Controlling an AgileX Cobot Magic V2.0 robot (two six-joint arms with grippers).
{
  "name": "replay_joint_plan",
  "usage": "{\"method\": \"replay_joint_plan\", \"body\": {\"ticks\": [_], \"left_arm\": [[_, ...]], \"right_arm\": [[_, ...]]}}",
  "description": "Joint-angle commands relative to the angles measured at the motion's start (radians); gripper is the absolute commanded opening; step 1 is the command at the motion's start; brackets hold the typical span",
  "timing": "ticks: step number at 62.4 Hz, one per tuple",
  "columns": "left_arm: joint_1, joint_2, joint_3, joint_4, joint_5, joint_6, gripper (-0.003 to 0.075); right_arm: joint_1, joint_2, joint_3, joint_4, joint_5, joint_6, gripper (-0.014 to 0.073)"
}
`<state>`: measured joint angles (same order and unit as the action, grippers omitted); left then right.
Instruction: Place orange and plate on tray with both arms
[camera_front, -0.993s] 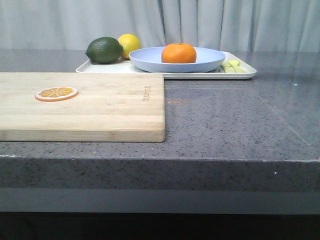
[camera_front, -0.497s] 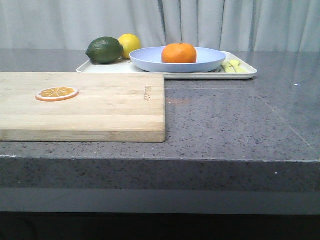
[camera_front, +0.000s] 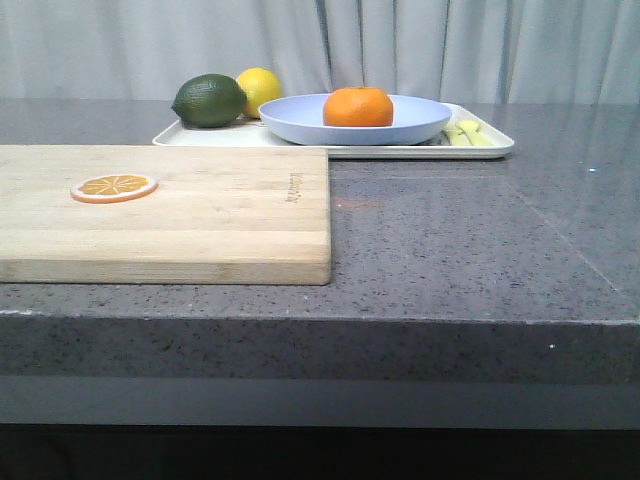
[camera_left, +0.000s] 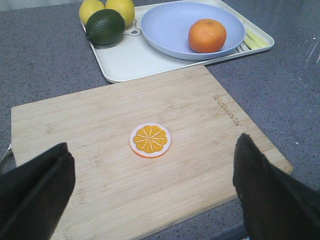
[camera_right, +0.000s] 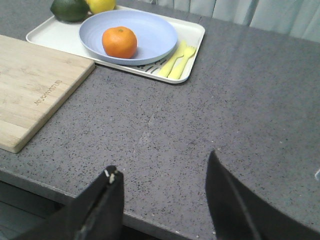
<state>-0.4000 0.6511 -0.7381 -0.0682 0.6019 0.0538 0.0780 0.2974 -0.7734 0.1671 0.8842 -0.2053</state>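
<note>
The orange sits in the pale lavender-blue plate, which rests on the off-white tray at the back of the table. All three also show in the left wrist view: orange, plate, tray. They show too in the right wrist view: orange, plate, tray. My left gripper is open and empty above the near part of the cutting board. My right gripper is open and empty over the table's front edge. Neither gripper shows in the front view.
A wooden cutting board with a thin orange slice lies at the front left. A dark green avocado and a yellow lemon sit on the tray's left part. Yellow cutlery lies on the tray's right part.
</note>
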Motion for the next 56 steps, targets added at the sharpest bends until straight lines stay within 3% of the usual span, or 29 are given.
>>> {"method": "replay_joint_plan", "body": {"ticks": [1,22,28,33,44,50,56], "left_arm": [[0.002,-0.001,-0.027,-0.011,-0.075,-0.01,0.0618],[0.002,-0.001,-0.027,-0.011,-0.075,-0.01,0.0618],[0.002,-0.001,-0.027,-0.011,-0.073,-0.01,0.0603],[0.002,-0.001,-0.027,-0.011,-0.073,-0.01,0.052],[0.002,-0.001,-0.027,-0.011,-0.068,-0.01,0.0229],[0.002,-0.001,-0.027,-0.011,-0.068,-0.01,0.0081],[0.002,-0.001,-0.027,-0.011,-0.068,-0.01,-0.0016]], "right_arm": [[-0.002,-0.037,0.016,-0.002,-0.096,-0.009,0.0397],[-0.002,-0.038,0.043,-0.004,-0.142,-0.009,0.0393],[-0.002,-0.038,0.044,-0.004,-0.147,-0.009,0.0319],[-0.002,-0.038,0.044,-0.004,-0.134,-0.009,0.0208],[-0.002,-0.038,0.062,-0.003,-0.131,-0.009,-0.0006],[-0.002,-0.038,0.075,-0.003,-0.131,-0.009,-0.007],[-0.002,-0.038,0.076,-0.003,-0.13,-0.009,-0.0065]]}}
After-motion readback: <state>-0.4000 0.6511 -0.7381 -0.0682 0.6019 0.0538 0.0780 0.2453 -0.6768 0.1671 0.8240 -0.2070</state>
